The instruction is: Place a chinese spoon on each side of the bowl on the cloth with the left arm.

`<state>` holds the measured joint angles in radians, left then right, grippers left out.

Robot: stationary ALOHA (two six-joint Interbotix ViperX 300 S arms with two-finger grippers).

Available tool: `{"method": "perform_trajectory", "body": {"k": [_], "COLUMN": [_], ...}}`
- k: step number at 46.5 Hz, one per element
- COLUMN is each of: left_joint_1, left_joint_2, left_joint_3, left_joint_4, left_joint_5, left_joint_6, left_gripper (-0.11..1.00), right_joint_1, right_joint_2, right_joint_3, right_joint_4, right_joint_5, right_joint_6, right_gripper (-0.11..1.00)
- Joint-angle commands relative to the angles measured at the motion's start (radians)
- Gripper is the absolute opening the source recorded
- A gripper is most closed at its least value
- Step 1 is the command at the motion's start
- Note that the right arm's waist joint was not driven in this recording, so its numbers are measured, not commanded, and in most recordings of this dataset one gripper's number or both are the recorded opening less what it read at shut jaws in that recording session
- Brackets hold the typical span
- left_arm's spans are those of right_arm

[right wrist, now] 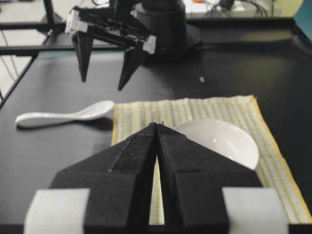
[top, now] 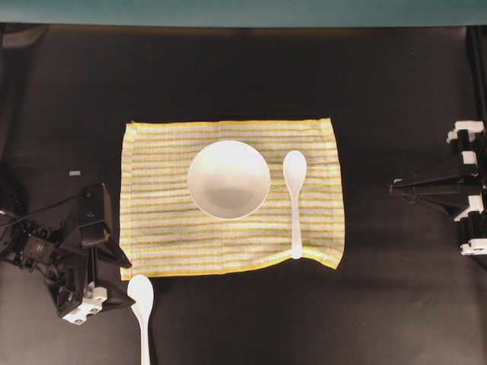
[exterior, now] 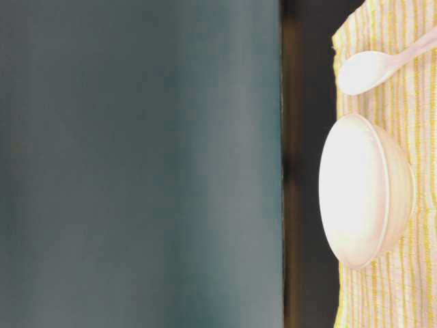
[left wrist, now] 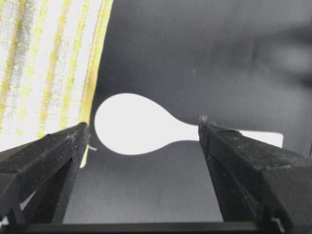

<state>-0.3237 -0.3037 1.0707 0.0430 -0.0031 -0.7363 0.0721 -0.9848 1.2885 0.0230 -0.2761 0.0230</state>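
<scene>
The striped yellow cloth (top: 228, 243) lies mid-table with the white bowl (top: 228, 179) on it. One chinese spoon (top: 294, 201) rests on the cloth just right of the bowl, handle toward the front. The other chinese spoon (top: 141, 304) lies on the bare table beyond the cloth's front left corner. My left gripper (top: 122, 283) hangs open above and beside that spoon, holding nothing. In the left wrist view the spoon's oval end (left wrist: 131, 124) shows between the spread fingers, with the cloth's edge (left wrist: 48, 63) at the left. My right gripper (right wrist: 157, 125) is shut and empty.
The table top (top: 228, 84) is black, with a teal wall behind it. My right arm (top: 456, 186) is parked at the right edge, away from the cloth. A small blue mark (top: 74, 173) sits on the table left of the cloth.
</scene>
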Motion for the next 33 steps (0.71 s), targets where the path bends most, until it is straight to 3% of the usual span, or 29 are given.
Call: {"method": "perform_trajectory", "body": {"k": [1,25,30,33], "left_joint_1": [-0.002,-0.014,-0.014,-0.017], "left_joint_2": [0.015,0.179,0.179,0.176], "left_joint_3": [-0.012,-0.052,-0.055,-0.054], "left_joint_4": [0.003,0.003,0.003,0.003], "left_joint_5": [-0.006,-0.083,-0.081,-0.081], "left_joint_6": [-0.003,-0.008,-0.008,-0.009], "left_gripper": [0.87,0.87,0.82,0.72], "right_joint_1": [0.0,0.0,0.0,0.0], "right_joint_2": [0.012,0.014,0.015,0.017], "right_joint_3": [-0.006,-0.006,-0.002,0.0], "right_joint_4": [0.003,0.003,0.005,0.005], "right_joint_5": [-0.009,-0.006,-0.006,-0.006], "right_joint_6": [0.006,0.006,0.008,0.008], "right_gripper": [0.01,0.01,0.01,0.01]}}
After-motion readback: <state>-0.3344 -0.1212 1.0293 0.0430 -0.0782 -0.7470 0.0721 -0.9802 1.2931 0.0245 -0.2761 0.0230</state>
